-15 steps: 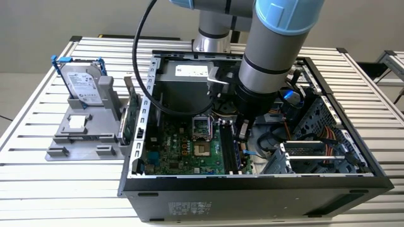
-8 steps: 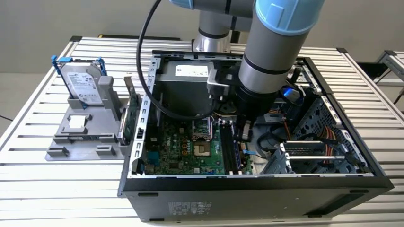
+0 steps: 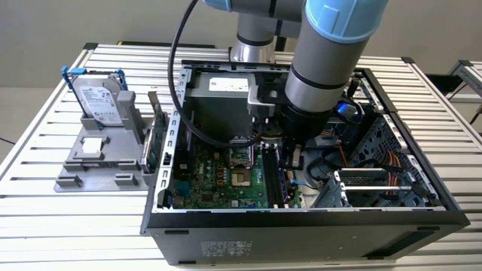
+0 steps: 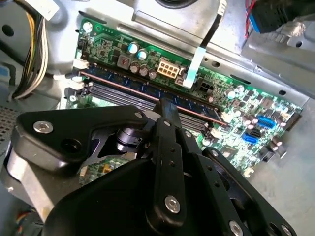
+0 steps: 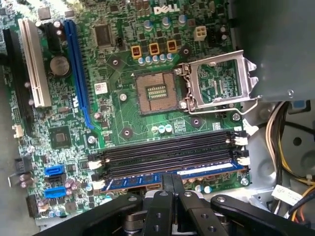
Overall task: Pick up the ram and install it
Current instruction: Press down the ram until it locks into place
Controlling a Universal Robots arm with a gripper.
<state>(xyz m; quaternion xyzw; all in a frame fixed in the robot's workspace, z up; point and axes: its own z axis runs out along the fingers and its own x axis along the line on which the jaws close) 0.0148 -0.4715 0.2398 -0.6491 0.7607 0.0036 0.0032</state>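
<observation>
The ram [image 5: 211, 172] is a bluish-green stick with dark chips. It stands on edge in the outermost black slot of the motherboard [image 5: 113, 113], and it runs along that slot [image 4: 128, 84] in the second wrist view too. My gripper [image 5: 173, 183] is down inside the open computer case [image 3: 301, 226], with its two thin black fingers pressed together over the middle of the stick's top edge. In the exterior view the gripper [image 3: 292, 161] hangs low over the slots beside the green board. The other black slots [image 5: 167, 150] next to the stick hold nothing.
An open processor socket [image 5: 155, 91] with its metal frame lies beside the slots. Cable bundles [image 5: 280, 128] and a drive cage [image 3: 376, 180] crowd one side of the case. Outside, on a grey stand [image 3: 94, 164], are a silver hard drive [image 3: 98, 99] and an upright green card [image 3: 156, 141].
</observation>
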